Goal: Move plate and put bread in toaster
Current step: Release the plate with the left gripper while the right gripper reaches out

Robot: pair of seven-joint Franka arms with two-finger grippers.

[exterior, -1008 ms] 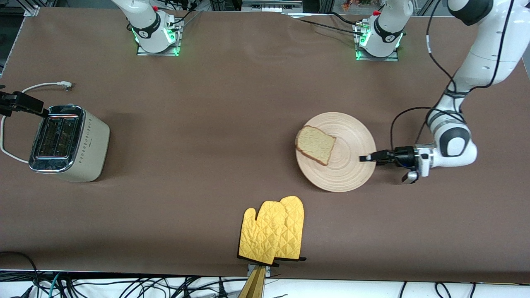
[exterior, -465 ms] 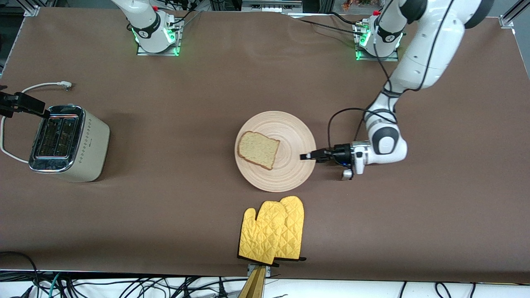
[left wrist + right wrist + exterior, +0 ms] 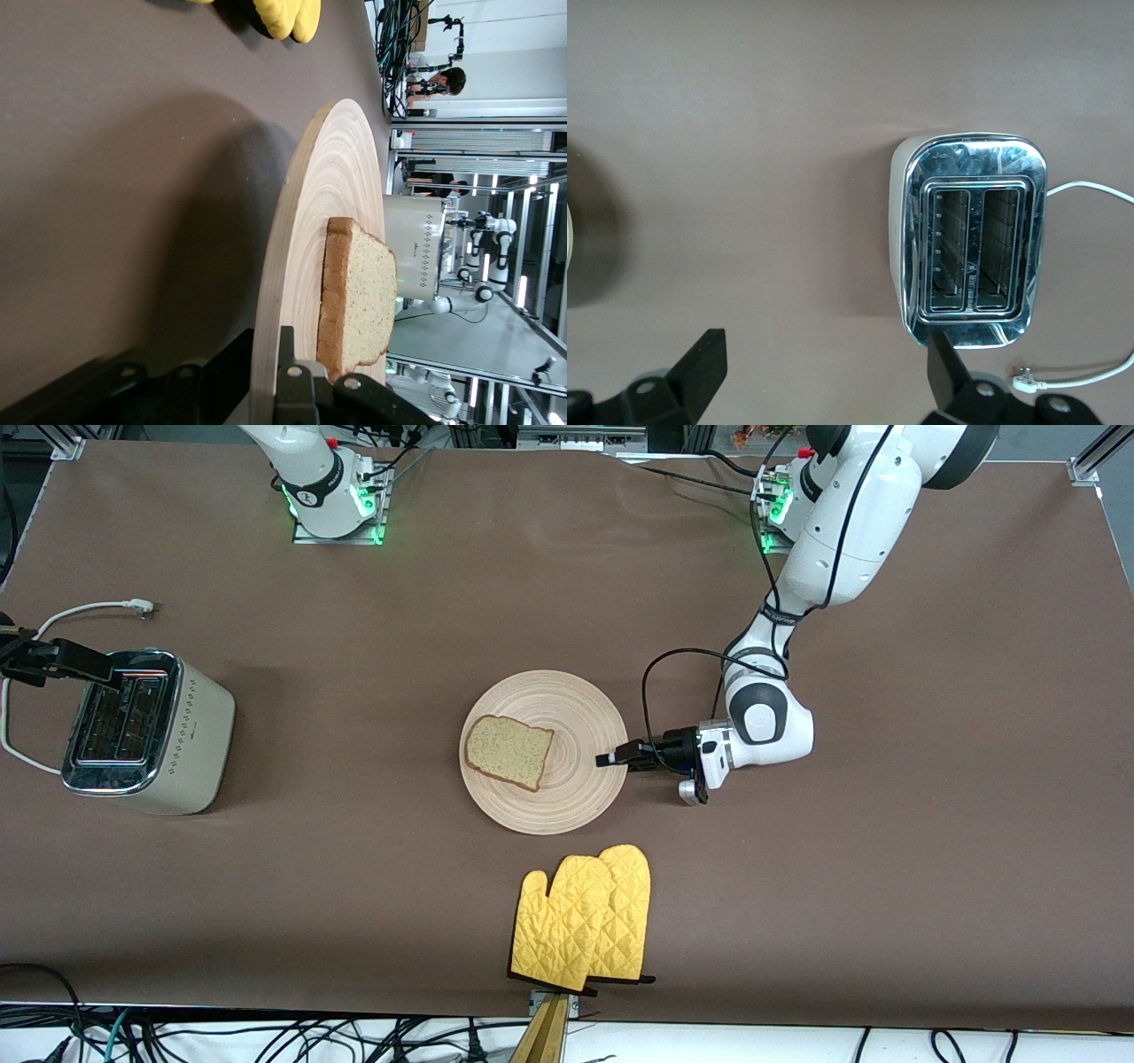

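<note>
The pale wooden plate (image 3: 567,797) lies mid-table with the bread (image 3: 508,751) flat on it, on the side toward the toaster. My left gripper (image 3: 611,759) is shut on the plate's rim at the edge toward the left arm's end. In the left wrist view its jaws pinch the rim (image 3: 266,372) from above and below, with the bread (image 3: 363,301) just past them. The cream toaster (image 3: 146,731) stands at the right arm's end with both slots empty (image 3: 970,239). My right gripper (image 3: 84,666) hangs open over the toaster's edge, and its fingers (image 3: 700,367) hold nothing.
A pair of yellow oven mitts (image 3: 585,921) lies nearer the front camera than the plate, close to the table's edge. The toaster's white cord (image 3: 84,611) trails on the table beside it. Bare brown table lies between plate and toaster.
My left gripper has moved the plate, with the bread on it, from the left arm's end to mid-table, toward the toaster. The right gripper has barely shifted.
</note>
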